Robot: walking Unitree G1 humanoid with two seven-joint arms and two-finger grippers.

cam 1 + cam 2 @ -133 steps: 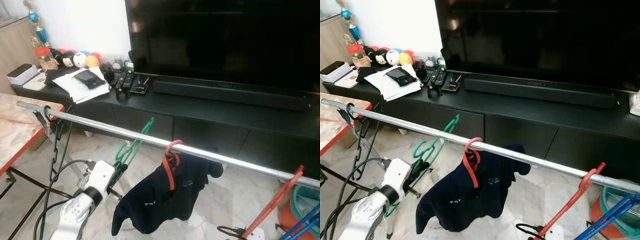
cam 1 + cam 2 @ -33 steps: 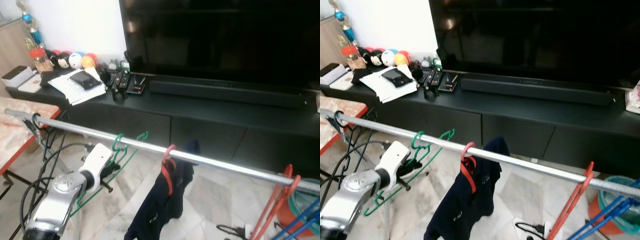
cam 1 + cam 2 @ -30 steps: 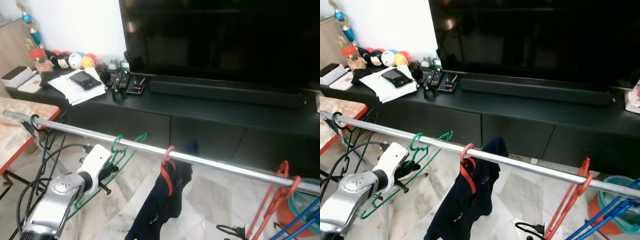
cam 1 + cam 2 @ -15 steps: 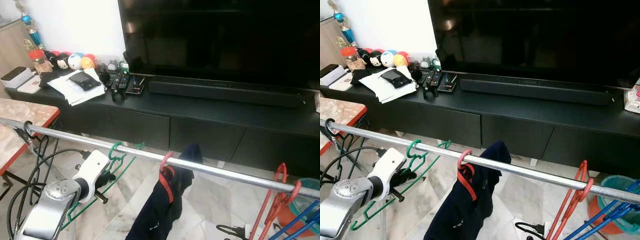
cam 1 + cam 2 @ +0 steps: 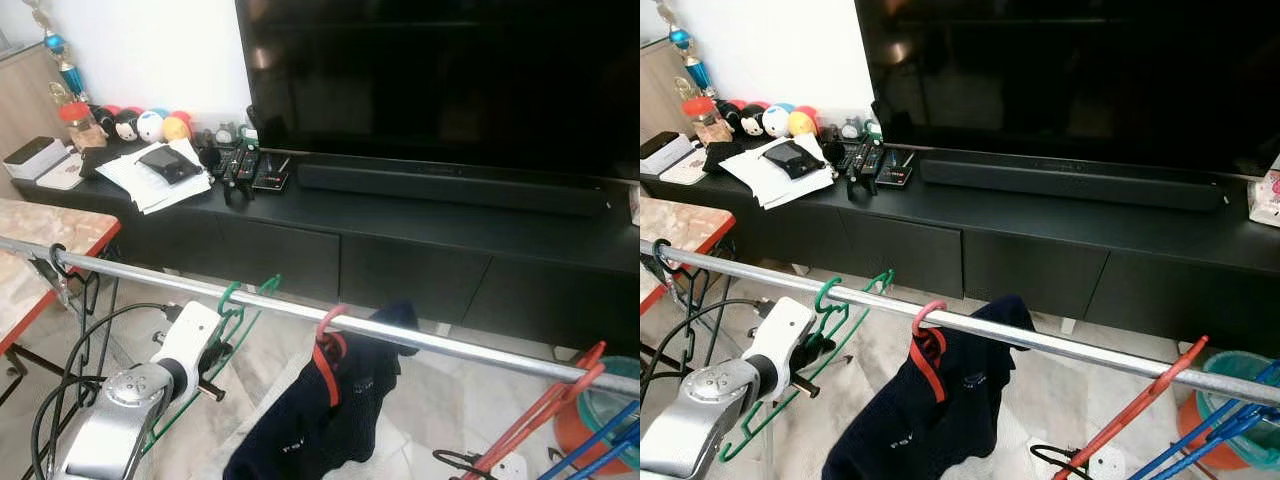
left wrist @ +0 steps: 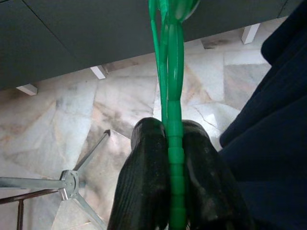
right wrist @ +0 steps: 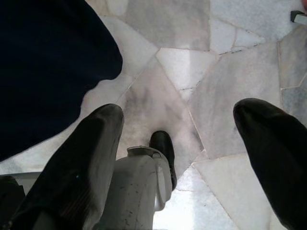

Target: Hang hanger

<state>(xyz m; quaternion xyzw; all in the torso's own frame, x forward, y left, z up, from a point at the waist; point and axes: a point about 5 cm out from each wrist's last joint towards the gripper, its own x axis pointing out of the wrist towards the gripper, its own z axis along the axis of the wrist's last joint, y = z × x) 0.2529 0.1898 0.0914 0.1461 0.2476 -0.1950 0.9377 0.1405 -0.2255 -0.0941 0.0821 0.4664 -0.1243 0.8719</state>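
Head cams look forward-down over my rail (image 5: 300, 308) at the TV stand (image 5: 420, 230), overlapping almost fully. Left wrist cam: close along fingers (image 6: 144, 191), floor (image 6: 72, 129) beyond. Right wrist: probably straight down.

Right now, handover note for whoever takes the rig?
Left end effector: shut on the green hanger, just below its hook.
Right end effector: open, holding nothing, pointing at the floor.
Rail: the green hanger's hook is over it, left of the red hanger carrying the dark shirt.
Done: hook on rail.
Left: open the left end effector, pull it clear, check the hanger stays seated.
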